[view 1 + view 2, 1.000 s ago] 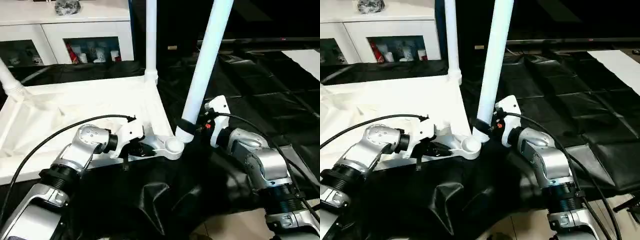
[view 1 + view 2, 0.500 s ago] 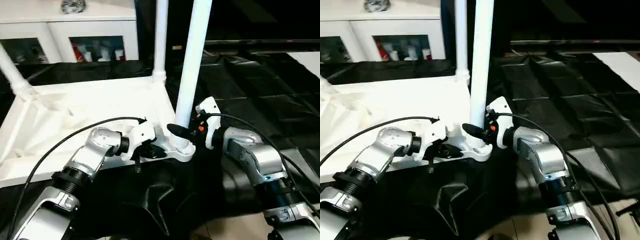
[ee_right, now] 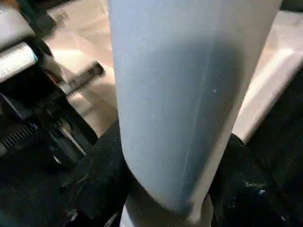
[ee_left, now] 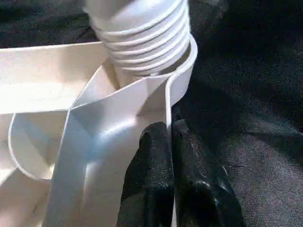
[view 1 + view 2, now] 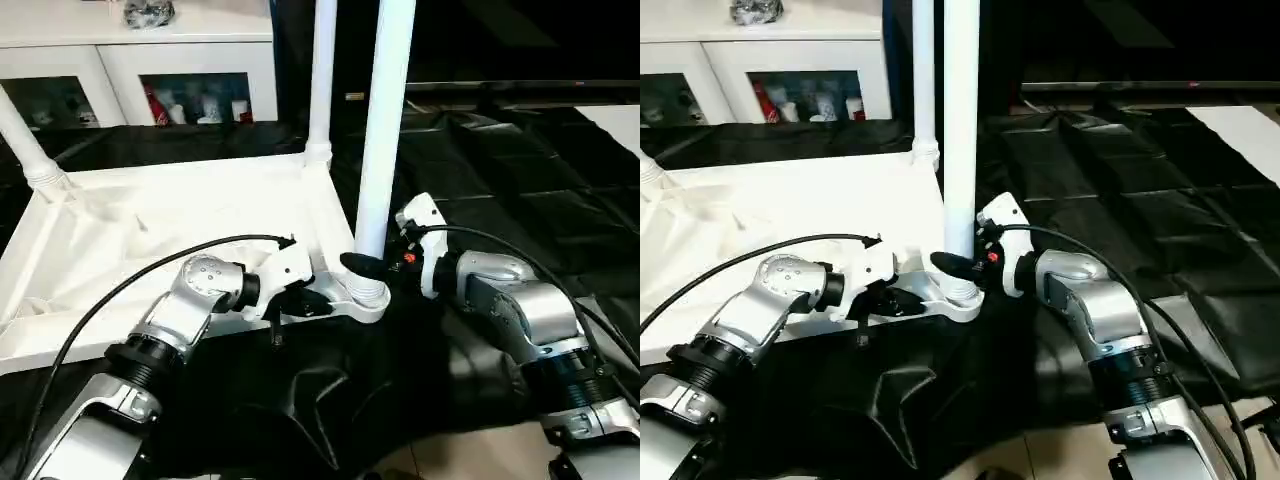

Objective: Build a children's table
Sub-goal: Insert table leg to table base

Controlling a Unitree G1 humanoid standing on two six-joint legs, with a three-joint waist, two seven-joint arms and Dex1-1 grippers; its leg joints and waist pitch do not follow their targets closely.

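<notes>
Leg (image 5: pixel 385 130) number three now stands upright in the near corner socket (image 5: pixel 365 297) of the upturned tabletop (image 5: pixel 150 240), where a second ago it leaned away to the right. Right end effector (image 5: pixel 370 266) grasps its base; left end effector (image 4: pixel 168 137) pinches the tabletop rim beside the socket. Seating looks nearly done, with twisting or pressing likely next.

the leg (image 5: pixel 383 130) standing in the near corner socket (image 5: pixel 365 297) runs out past the top edge, as does the far leg (image 5: pixel 322 75), so their upper ends cannot be seen. the third leg (image 5: pixel 22 140) is cut by the left edge, and the tabletop (image 5: pixel 150 225) is partly covered by the left forearm and its cable. the jars behind the cabinet (image 5: pixel 190 70) glass are too small to tell apart.
</notes>
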